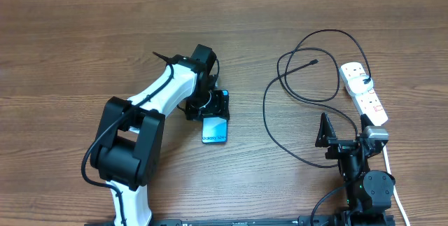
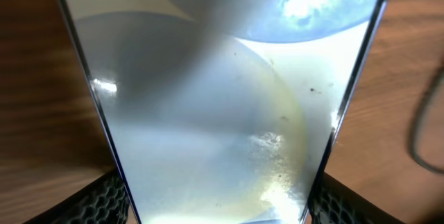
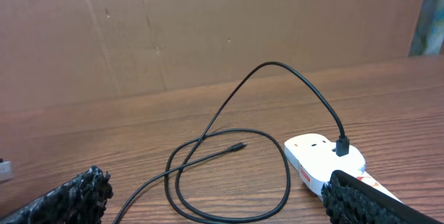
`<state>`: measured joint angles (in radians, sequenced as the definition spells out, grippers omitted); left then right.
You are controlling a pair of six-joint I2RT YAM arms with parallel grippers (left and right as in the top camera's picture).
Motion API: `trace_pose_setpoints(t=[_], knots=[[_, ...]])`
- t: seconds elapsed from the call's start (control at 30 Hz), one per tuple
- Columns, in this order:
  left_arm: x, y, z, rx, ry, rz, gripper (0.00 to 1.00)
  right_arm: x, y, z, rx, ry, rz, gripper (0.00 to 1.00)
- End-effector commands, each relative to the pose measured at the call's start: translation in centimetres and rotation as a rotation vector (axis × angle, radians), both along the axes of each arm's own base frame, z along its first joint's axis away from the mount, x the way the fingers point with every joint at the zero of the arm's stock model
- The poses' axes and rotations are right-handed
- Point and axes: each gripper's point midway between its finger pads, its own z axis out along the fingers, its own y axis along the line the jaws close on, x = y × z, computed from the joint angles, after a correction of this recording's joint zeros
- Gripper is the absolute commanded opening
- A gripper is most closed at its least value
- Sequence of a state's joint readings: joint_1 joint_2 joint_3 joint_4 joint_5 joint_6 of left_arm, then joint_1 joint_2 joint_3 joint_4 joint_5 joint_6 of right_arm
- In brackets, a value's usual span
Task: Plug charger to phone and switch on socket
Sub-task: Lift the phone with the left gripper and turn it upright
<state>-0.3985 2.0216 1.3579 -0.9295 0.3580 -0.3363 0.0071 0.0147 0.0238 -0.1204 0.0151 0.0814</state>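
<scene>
The phone (image 1: 215,129) is straddled by the left gripper (image 2: 222,200), grip unclear; the charger tip (image 3: 238,146) is faced by the open right gripper (image 3: 222,200)

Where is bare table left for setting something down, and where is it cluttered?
Bare table: left of the left arm, along the far edge, and between the phone and the charger cable. Crowded: the right side, where cable loops meet socket and right gripper.
</scene>
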Motion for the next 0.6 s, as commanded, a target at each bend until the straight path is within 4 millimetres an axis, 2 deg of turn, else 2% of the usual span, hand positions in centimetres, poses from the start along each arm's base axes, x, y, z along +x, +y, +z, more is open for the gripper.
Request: trace_pose_setpoints(t=[0.0,0.3,0.4,0.57], knots=[[-0.7,-2.9,1.3,-0.169,0.082,-0.018,0.57,-0.1,-0.2,0.4,-0.004,-0.018,-0.009,1.00],[-0.9,-7.1,6.2,-0.484,0.169,-0.010,0.57,-0.1,-0.2,0.4,-0.004,-0.018,-0.009,1.00],[-1.1,-8.0,8.0,-0.608,0.215,0.005,0.54,-0.1,-0.2,0.4,-0.004,-0.018,-0.009,1.00],[-0.7,-8.6,11.4,-0.814,0.281,0.042,0.54,-0.1,-0.2,0.4,-0.004,-0.018,-0.009,1.00]])
